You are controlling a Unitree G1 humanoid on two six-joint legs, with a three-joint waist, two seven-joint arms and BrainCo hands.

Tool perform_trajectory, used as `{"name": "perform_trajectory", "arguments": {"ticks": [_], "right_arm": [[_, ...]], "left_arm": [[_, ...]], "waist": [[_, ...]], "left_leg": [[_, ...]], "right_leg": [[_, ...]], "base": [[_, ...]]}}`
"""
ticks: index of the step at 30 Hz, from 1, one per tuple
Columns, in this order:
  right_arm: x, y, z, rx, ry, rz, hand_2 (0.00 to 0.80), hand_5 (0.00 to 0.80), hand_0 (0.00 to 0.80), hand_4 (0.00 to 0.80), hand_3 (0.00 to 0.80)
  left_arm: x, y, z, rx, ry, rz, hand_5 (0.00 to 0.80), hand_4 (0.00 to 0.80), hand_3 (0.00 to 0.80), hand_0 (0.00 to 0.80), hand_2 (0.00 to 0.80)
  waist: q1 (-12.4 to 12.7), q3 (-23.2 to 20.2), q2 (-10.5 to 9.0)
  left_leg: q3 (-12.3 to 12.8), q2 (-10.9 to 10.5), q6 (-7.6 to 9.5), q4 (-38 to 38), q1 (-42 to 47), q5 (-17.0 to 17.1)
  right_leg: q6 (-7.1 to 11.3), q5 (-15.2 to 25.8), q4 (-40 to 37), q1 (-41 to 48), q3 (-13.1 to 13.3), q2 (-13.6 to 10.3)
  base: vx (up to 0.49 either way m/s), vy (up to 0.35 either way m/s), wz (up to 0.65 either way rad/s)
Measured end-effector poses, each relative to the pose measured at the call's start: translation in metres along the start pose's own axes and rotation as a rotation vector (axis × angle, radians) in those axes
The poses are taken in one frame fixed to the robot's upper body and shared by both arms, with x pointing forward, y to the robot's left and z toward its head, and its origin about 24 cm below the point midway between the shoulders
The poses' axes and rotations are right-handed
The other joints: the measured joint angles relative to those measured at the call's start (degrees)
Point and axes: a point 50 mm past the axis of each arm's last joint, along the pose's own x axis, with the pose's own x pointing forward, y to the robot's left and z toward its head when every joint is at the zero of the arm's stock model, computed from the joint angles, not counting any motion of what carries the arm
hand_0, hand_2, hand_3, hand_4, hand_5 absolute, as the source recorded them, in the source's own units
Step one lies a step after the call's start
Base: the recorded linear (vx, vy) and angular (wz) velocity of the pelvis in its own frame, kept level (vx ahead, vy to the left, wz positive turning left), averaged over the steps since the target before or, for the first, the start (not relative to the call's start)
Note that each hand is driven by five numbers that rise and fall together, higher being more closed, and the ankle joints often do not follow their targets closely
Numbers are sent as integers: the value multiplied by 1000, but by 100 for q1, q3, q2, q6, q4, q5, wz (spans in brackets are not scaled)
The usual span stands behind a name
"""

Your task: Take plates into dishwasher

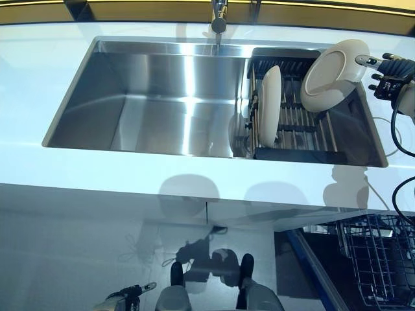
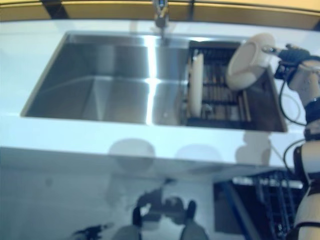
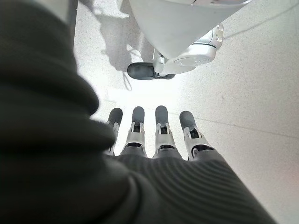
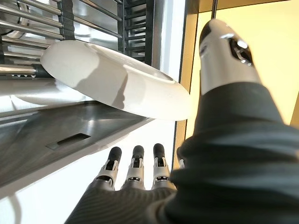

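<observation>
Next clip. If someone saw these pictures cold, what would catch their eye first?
Probably the tilted white plate over the right end of the dish rack in the steel sink, with the right hand at its rim. A second plate stands on edge in the rack's left part. The left hand hangs low over the floor, holding nothing.

Right hand [image 4: 136, 169], lower centre of the right wrist view: silver fingers [image 4: 160, 164], slotted, rounded dark tips. Thumb [image 4: 225, 52], upper right: smooth silver shell, dark cap, a small screw on its face. Dark ribbed cover [image 4: 224, 186] fills the lower right, broad heavy folds.

Left hand [image 3: 161, 133], centre of the left wrist view: same silver, dark-tipped fingers [image 3: 189, 126]. Its ribbed cover [image 3: 51, 140] is dark grey, folded into heavy bulges.
</observation>
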Motion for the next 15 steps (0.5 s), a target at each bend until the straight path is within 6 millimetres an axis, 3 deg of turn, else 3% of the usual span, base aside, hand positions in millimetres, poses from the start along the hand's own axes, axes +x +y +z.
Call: {"name": "perform_trajectory", "arguments": {"ticks": [15], "right_arm": [[1,7,-3,30,11,13,0,0,0,0,0]], "left_arm": [[0,0,2,1,-6,7,0,0,0,0,0]], "waist": [[2,41,-75]], "left_leg": [[1,-1,0,4,-1,0]], "right_leg": [[-1,1,0,-1,3,-2]], "base": [[0,0,0]]}}
